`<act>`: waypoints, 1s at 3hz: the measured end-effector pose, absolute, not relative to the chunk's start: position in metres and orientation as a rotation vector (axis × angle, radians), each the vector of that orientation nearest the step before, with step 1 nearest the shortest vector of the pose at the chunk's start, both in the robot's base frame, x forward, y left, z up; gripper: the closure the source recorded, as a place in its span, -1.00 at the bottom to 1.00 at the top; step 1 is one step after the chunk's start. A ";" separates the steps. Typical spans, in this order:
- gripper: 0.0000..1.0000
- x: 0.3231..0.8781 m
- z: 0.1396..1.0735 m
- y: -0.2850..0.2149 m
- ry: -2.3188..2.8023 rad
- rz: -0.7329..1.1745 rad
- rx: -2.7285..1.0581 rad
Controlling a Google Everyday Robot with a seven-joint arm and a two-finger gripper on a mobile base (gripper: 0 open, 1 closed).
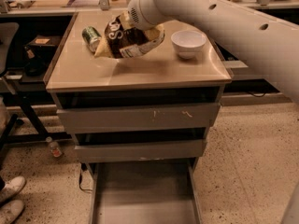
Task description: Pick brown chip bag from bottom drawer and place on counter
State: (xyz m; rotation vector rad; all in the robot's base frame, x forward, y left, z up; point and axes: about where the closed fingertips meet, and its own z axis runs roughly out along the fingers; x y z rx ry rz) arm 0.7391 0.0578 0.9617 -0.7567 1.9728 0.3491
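Observation:
The brown chip bag (132, 38) is over the back middle of the beige counter (140, 71), tilted, with its lower edge touching or just above the top. My gripper is at the end of the white arm (145, 8), right at the bag's upper edge, and the wrist hides it. The bottom drawer (145, 197) is pulled out below the cabinet and its grey floor is bare.
A green can (92, 37) lies just left of the bag. A white bowl (188, 43) stands to its right. The two upper drawers (140, 118) are shut. A black chair (9, 78) and shoes (9, 199) are at the left, and a small bottle (53, 147) is on the floor.

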 end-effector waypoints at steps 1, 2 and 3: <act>1.00 0.758 0.956 0.023 2.010 0.280 -0.723; 0.96 0.758 0.956 0.023 2.010 0.280 -0.723; 0.58 0.758 0.956 0.023 2.010 0.280 -0.723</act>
